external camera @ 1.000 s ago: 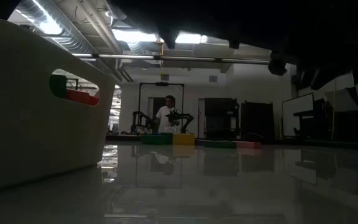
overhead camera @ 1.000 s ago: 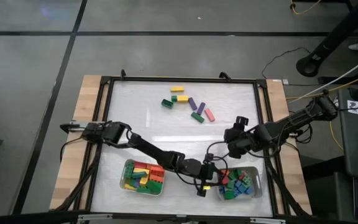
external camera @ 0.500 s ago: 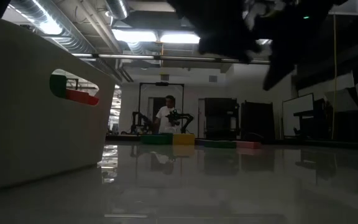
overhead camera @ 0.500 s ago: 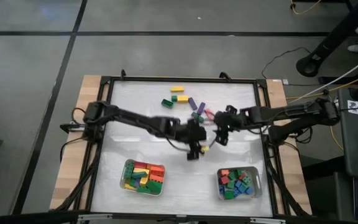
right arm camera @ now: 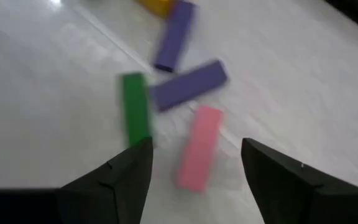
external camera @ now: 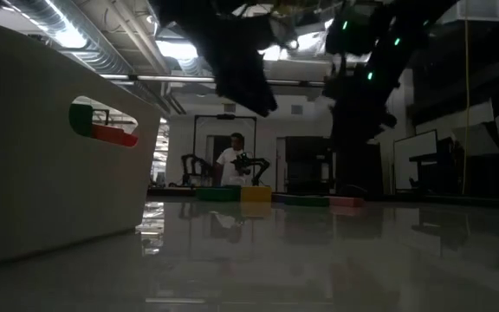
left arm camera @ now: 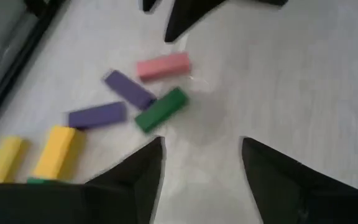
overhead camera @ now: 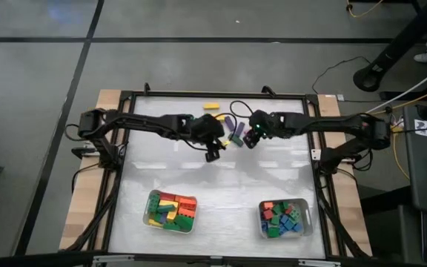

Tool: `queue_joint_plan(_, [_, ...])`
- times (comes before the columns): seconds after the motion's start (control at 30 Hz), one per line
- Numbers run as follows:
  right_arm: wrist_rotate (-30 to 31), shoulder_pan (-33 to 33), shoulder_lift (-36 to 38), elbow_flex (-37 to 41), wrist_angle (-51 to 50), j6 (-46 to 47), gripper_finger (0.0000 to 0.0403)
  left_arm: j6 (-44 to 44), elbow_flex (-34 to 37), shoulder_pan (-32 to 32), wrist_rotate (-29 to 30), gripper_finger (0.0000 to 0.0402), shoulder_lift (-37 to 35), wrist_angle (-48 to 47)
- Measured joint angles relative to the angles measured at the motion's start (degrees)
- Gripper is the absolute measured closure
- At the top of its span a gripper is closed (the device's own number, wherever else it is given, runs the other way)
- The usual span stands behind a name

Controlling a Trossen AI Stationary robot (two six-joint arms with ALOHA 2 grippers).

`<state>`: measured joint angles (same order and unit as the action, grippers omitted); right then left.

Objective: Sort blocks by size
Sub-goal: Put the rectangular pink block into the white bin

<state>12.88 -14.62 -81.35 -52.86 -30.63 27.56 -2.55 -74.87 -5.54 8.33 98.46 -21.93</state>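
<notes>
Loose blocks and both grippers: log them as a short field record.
loose blocks: a cluster at the far middle of the table
pink block: lying flat beside the green block
purple blocks: two, next to them
left gripper: open, empty, above the cluster
right gripper: open, empty, above the pink block
left tray: holds blocks
right tray: holds blocks

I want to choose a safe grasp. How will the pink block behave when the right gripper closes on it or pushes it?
The pink block looks like hard plastic, so it is probably stiff and light. Lying flat on the glossy table, it may slide or spin rather than roll. The purple block lies close, so a push could disturb it.
</notes>
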Motion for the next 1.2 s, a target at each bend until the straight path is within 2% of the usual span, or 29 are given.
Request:
queue_joint_plan(0.2, [-2.01,-3.57,-5.92,0.02,0.77,0.73,0.0160,0.46,7.12,-1.46,-0.24,0.0204,-5.40,0.79])
queue_joint_plan(0.77, [-2.04,-3.51,-16.49,0.01,1.73,3.82,0.0164,0.81,18.09,-1.58,-0.23,0.0204,-19.34,1.74])
queue_joint_plan(0.9, [-2.92,-3.47,-17.04,-0.15,2.09,3.75,0.0198,-1.06,20.41,-1.56,-0.23,0.0204,-22.42,1.75])
queue_joint_plan(1.13, [-5.41,-3.40,-17.07,-0.13,3.44,2.03,0.0307,-3.07,25.22,-1.01,-0.23,0.0204,-29.39,2.07])
queue_joint_plan(1.2, [-6.07,-3.40,-17.07,-0.13,3.89,0.69,0.0309,-4.50,26.92,-0.48,-0.22,0.0204,-31.62,2.05])
